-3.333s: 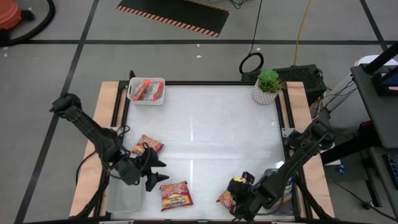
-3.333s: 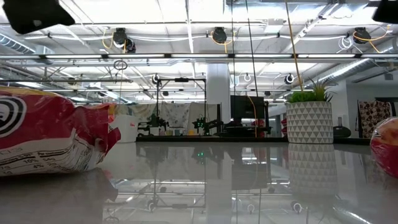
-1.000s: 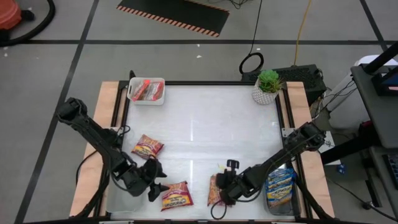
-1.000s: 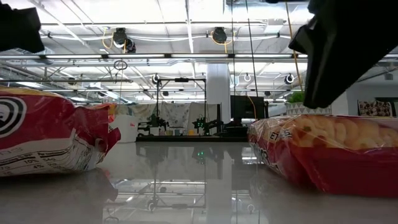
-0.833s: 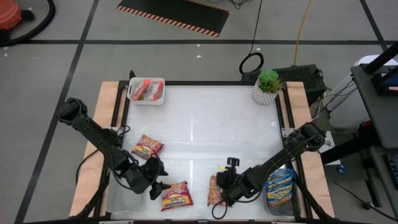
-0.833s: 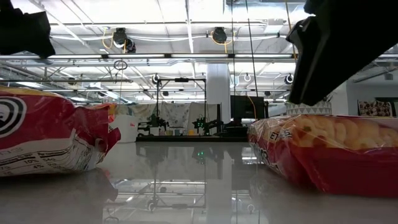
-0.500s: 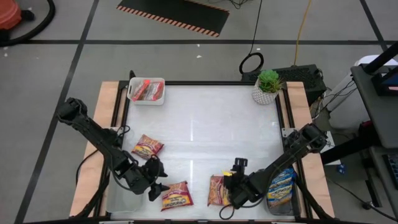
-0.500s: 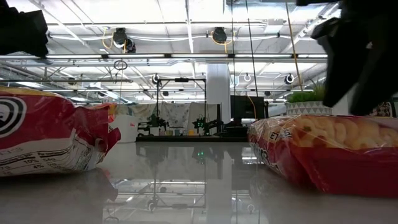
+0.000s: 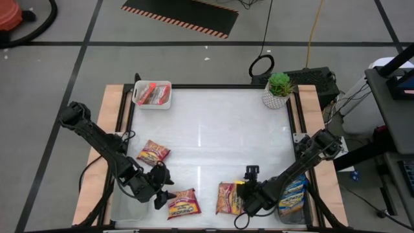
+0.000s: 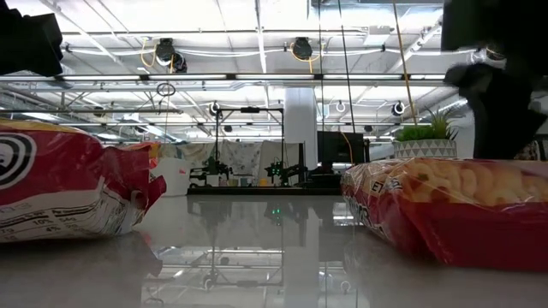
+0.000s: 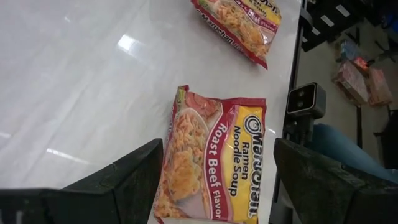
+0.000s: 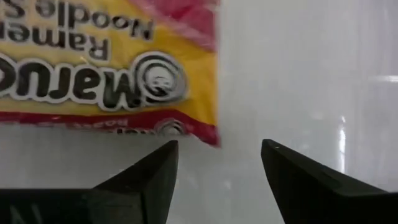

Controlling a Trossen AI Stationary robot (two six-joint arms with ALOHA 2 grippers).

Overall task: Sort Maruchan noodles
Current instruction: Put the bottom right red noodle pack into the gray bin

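Two jaws of the right gripper [image 9: 248, 196] have been parted, releasing a red noodle packet [image 9: 227, 197] onto the tabletop [image 9: 213, 136]; left gripper [image 9: 165, 193] is held open.

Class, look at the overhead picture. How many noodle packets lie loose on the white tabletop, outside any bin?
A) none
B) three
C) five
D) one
B: three packets lie loose on the tabletop: one toward the left side, one by the left pincer at the near edge, and one beside the right pincer; the others sit in bins.
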